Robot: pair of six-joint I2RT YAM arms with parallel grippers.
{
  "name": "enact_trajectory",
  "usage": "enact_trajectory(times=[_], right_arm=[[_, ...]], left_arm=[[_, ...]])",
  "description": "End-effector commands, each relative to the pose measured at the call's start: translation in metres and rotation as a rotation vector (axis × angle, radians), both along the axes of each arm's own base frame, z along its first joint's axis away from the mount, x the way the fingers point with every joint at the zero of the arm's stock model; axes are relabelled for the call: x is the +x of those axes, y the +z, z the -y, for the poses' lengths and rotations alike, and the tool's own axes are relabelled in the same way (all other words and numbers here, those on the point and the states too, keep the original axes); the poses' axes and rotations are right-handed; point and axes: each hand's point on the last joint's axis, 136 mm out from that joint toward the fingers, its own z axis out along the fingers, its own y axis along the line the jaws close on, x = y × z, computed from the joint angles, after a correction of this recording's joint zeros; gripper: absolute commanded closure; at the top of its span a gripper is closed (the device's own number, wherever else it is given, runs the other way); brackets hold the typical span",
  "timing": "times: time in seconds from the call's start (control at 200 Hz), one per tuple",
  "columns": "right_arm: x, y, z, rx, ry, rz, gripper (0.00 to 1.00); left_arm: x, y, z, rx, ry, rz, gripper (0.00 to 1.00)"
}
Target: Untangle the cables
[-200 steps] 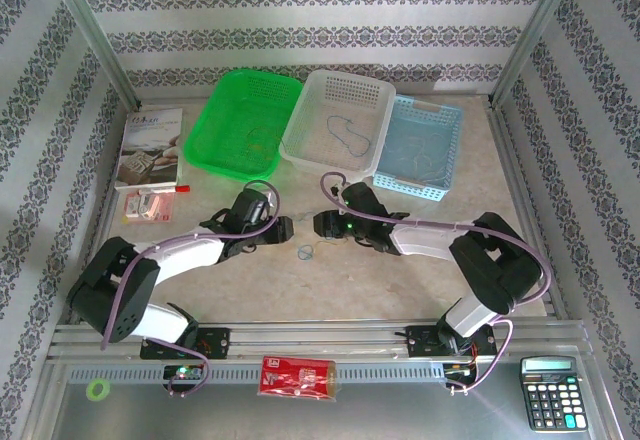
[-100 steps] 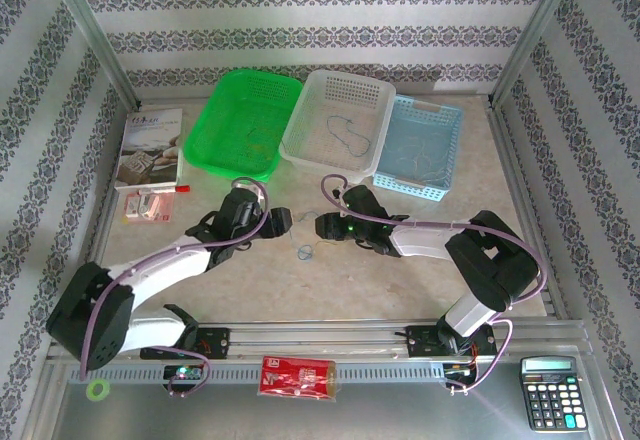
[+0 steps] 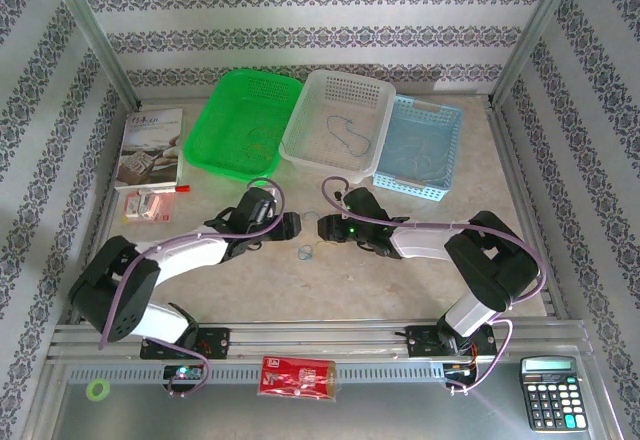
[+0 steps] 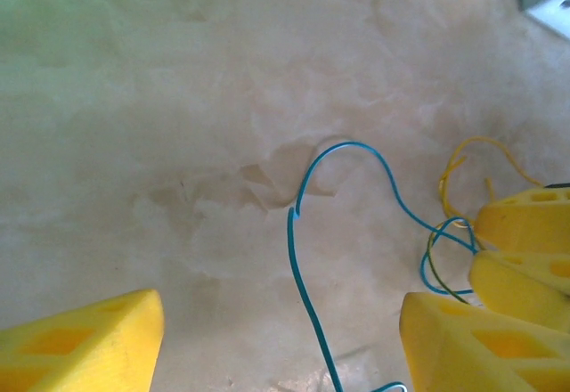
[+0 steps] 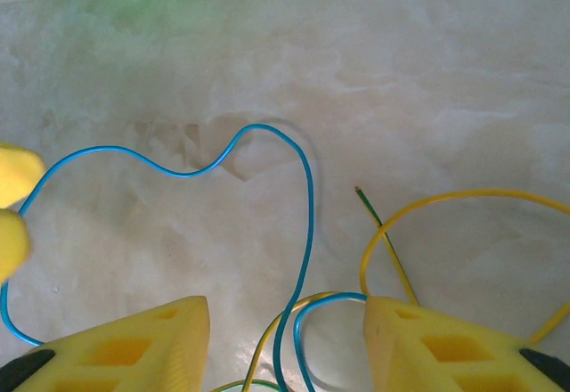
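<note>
Top external view: both hands met over a small tangle of cables [image 3: 306, 252] at the middle of the table [image 3: 400, 290].
Left hand [image 3: 287, 225] was spread wide and right hand [image 3: 325, 228] part open, pinching nothing. In the left wrist view, the blue cable [image 4: 295, 267] ran up between the spread fingers. In the right wrist view, blue and yellow cable [image 5: 445, 199] crossed at lower centre. Each hand would do best to close on one colour only, clear of the crossing, then draw apart slowly.
</note>
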Motion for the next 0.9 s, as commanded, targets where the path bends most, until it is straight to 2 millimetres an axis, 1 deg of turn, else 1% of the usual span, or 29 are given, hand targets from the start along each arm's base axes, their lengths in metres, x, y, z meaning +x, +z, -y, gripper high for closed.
enact_trajectory(times=[0.0,0.055,0.095,0.19,0.24,0.295,0.385,0.51,0.62,0.714,0.894], right_arm=[[-0.002,-0.007,0.001,-0.008,-0.014,-0.002,0.51],[-0.002,-0.008,0.001,-0.01,-0.015,-0.002,0.51],[-0.002,-0.01,0.001,-0.012,-0.017,-0.005,0.51],[-0.003,-0.01,0.002,-0.013,-0.019,-0.005,0.51],[-0.003,-0.011,0.002,-0.014,-0.02,-0.006,0.51],[-0.002,-0.009,0.003,-0.009,-0.021,-0.003,0.51],[0.0,-0.007,0.004,-0.005,-0.025,0.001,0.51],[0.002,-0.003,0.009,0.002,-0.037,0.004,0.51],[0.005,0.003,0.014,0.018,-0.049,0.01,0.5],[0.008,0.014,0.017,0.04,-0.055,0.019,0.49],[0.014,0.047,0.027,0.099,-0.077,0.061,0.47]], left_arm=[[0.009,0.002,0.012,0.022,-0.031,0.034,0.35],[0.009,-0.002,0.013,0.03,-0.039,0.024,0.41],[0.009,-0.005,0.014,0.034,-0.044,0.02,0.48],[0.008,-0.005,0.015,0.032,-0.05,0.014,0.76],[0.008,0.001,0.016,0.026,-0.054,0.021,0.89],[0.008,0.011,0.016,0.017,-0.055,0.032,1.0],[0.006,0.035,0.017,-0.006,-0.064,0.061,1.0],[0.005,0.084,0.02,-0.067,-0.082,0.136,1.0],[0.002,0.119,0.018,-0.103,-0.086,0.193,1.0],[0.0,0.144,0.016,-0.136,-0.08,0.238,1.0],[-0.001,0.182,0.017,-0.248,-0.053,0.306,1.0]])
